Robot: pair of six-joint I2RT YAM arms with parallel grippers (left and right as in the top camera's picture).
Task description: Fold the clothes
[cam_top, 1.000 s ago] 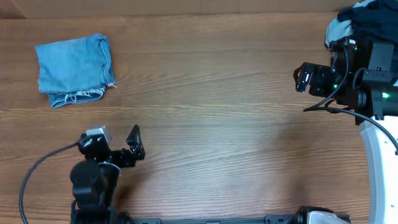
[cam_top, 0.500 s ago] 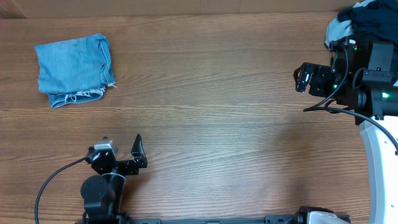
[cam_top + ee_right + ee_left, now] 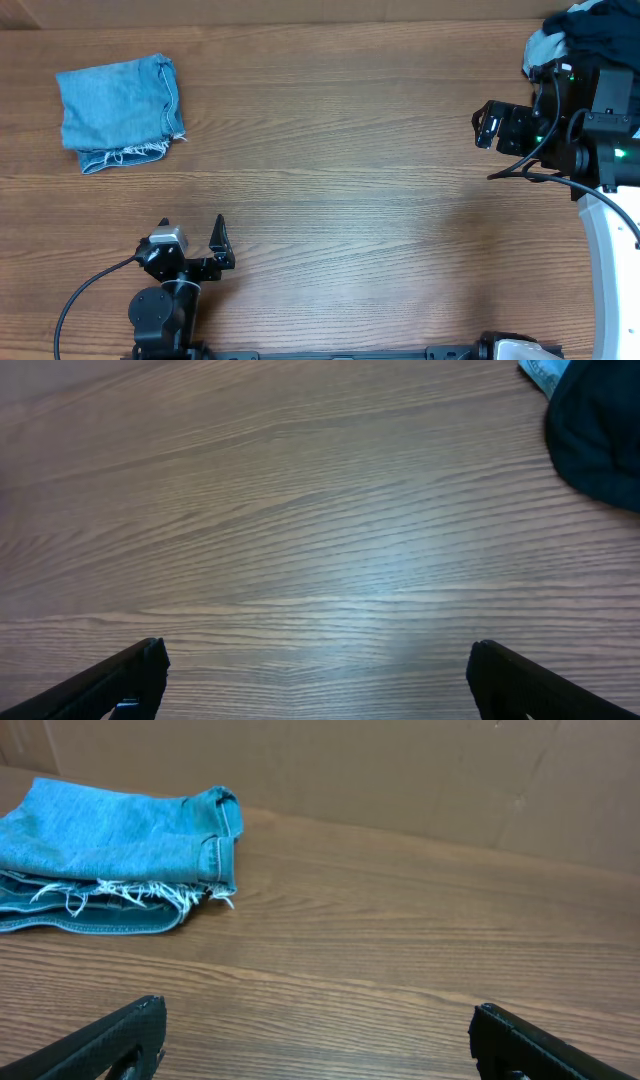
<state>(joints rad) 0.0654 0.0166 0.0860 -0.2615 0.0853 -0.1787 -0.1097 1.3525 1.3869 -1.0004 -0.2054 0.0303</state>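
1. Our left pincer (image 3: 315, 1055) has its jaws spread wide with nothing between them. It is held well above bare wood near our edge of the table (image 3: 350, 190).
2. Our right pincer (image 3: 315, 685) is spread just as wide and is also empty. It hangs over the table's right side.
3. Outward from the left pincer, well apart from it in the far left corner, lies a folded denim piece (image 3: 110, 835). It is light blue and flat, its frayed hem faces us, and neither arm touches it.
4. Just beside the right pincer, in the far right corner, sits a heap of dark clothes (image 3: 600, 430), black or dark blue and crumpled. A pale scrap (image 3: 540, 45) shows at its edge; we cannot tell what it is. From overhead the right arm hides part of the heap.
5. We judge that the denim is done and set aside, and that the step in hand is fetching the next garment.
6. That calls for the right pincer to reach into the heap, pinch a single layer and draw it onto the open middle. There both pincers can spread it out. The risk is catching several pieces at once.
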